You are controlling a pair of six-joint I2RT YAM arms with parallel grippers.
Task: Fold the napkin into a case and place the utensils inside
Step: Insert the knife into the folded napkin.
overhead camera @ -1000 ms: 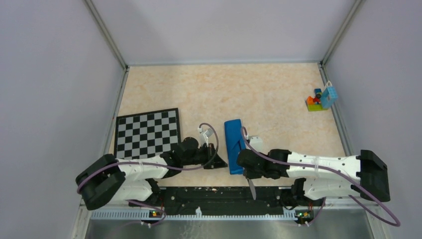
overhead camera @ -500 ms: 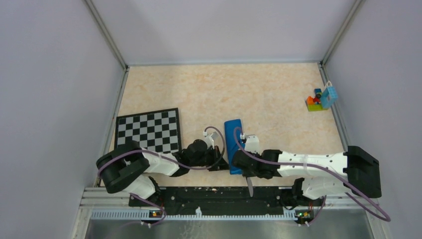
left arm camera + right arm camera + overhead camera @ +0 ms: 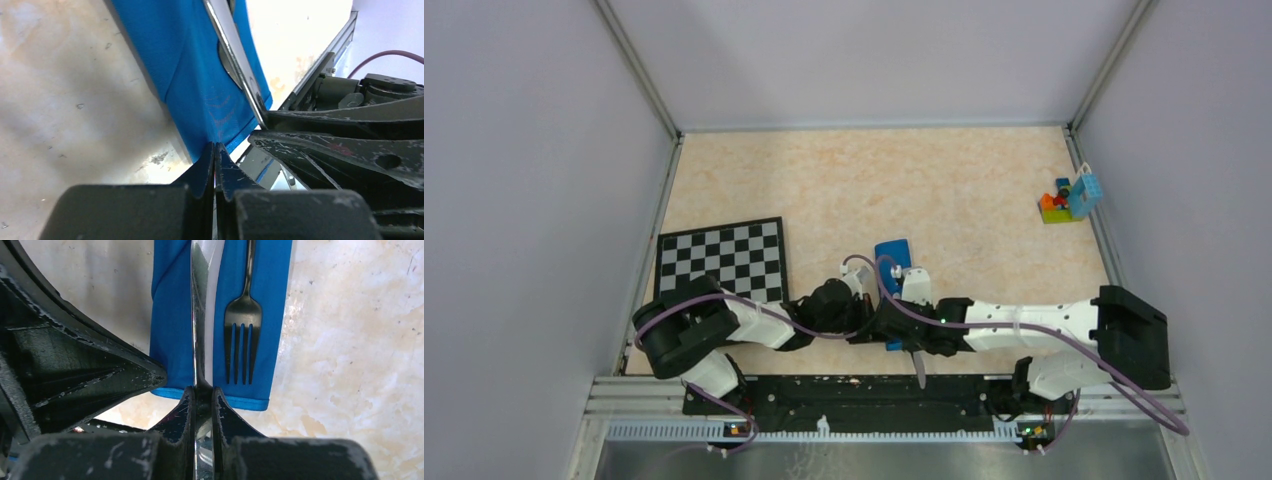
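The case [image 3: 892, 252] is a narrow pouch of shiny blue cloth lying lengthwise near the table's front; only its far end shows in the top view. My right gripper [image 3: 202, 392] is shut on the silver knife [image 3: 201, 315], which points along the case [image 3: 172, 315] over its near end. The knife's other end sticks out towards the front rail [image 3: 919, 372]. The black fork [image 3: 243, 325] lies on the case, tines towards me. My left gripper [image 3: 215, 150] is shut, empty, over the case's near edge [image 3: 200, 75], beside the knife [image 3: 232, 55]. The two grippers meet there [image 3: 879, 325].
A black-and-white chessboard [image 3: 721, 262] lies to the left of the arms. Small colourful toy blocks [image 3: 1067, 198] sit at the far right by the wall. A metal rail [image 3: 844, 385] runs along the front edge. Grey walls close in the table.
My left gripper has moved down to the case's near end. My right gripper has moved left and forward with the knife, over the case, now covering most of it.
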